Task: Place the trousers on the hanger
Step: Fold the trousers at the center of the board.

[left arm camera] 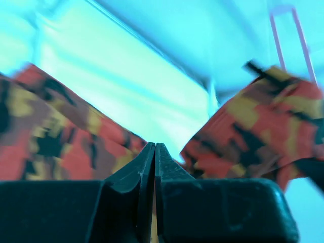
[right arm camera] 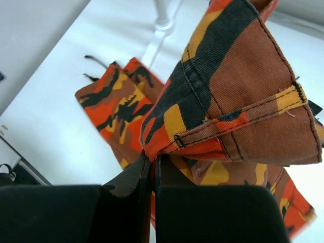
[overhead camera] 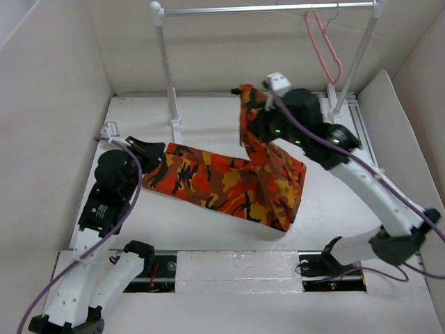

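The camouflage trousers lie across the white table, with one end lifted at the back. My left gripper is at their left end, high over the table. In the left wrist view its jaws are pressed together with a sliver of cloth between them, and trousers fill both sides. My right gripper is shut on the raised end; the right wrist view shows a hemmed fold pinched at the gripper. The pink hanger hangs on the rail, right of and behind the right gripper, and also shows faintly in the left wrist view.
A metal rail on two white posts stands at the back of the table. White walls close in on the left, the back and the right. The arm bases sit in black mounts at the near edge.
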`<state>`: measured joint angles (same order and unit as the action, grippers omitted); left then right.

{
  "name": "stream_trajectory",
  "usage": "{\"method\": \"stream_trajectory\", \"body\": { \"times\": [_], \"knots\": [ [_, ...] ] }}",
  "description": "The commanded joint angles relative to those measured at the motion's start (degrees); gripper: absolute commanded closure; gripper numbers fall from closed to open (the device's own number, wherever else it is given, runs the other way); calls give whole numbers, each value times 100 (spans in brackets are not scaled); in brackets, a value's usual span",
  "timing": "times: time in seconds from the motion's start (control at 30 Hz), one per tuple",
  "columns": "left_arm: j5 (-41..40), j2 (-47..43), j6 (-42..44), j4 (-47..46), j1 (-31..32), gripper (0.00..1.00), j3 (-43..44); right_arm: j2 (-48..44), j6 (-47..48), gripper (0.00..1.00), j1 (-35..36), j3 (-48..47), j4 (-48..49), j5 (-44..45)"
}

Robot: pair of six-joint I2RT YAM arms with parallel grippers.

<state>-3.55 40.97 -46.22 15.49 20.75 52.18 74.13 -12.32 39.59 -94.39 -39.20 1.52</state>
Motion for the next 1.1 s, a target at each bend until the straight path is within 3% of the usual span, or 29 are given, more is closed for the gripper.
{"method": "stream_trajectory", "body": {
  "times": [0.0,0.2,0.27,0.33,0.37,0.43,0.53,0.57,0.6,0.67,0.7,0.73,0.77,0.83,0.9,0.97,1.07],
  "knots": [
    [171,-19,447,1009,-440,100,353,975,-183,100,775,-771,1309,709],
    [-724,-168,324,1387,-441,100,1671,3725,-314,100,1778,-2213,1757,447],
    [-910,-107,376,1571,-441,99,2075,4414,-342,62,2139,-2811,1915,193],
    [-955,-46,447,1633,-441,95,2208,5413,-482,35,2140,-3877,1392,-298],
    [-928,-28,403,1642,-441,95,2191,5567,-456,33,2140,-4155,788,-632],
    [-946,-98,307,1651,-441,95,1973,5343,-316,33,2079,-4185,563,-679],
    [-815,-229,78,1222,-441,92,1272,4219,-210,35,1868,-2257,1254,-627],
    [-701,-230,43,1055,-441,91,1033,3328,-236,36,1781,-876,1875,-766],
    [-412,-186,-1,888,-441,88,787,2892,-314,38,1580,-236,2142,-845],
    [-77,182,-2,257,-441,82,92,1797,-411,60,1359,899,2407,-855],
    [255,392,68,62,-441,79,-66,1485,-447,76,1167,1836,2417,-829],
    [737,1473,173,-532,-441,74,-486,655,-421,100,817,2933,2165,-759],
    [742,1484,174,-747,-441,74,-490,647,-421,100,813,2944,2162,-758],
    [960,2114,288,-1029,-493,73,-472,-69,-421,100,594,3826,2031,-794],
    [1102,3072,472,-1328,-493,72,-297,-468,-412,81,313,4321,1986,-741],
    [1146,3869,587,-1364,-633,72,-8,-845,-395,70,-2,4970,1995,-828],
    [1129,4506,605,-1452,-1011,73,-6,-918,-438,66,-136,5491,2189,-1223]
  ]
}}
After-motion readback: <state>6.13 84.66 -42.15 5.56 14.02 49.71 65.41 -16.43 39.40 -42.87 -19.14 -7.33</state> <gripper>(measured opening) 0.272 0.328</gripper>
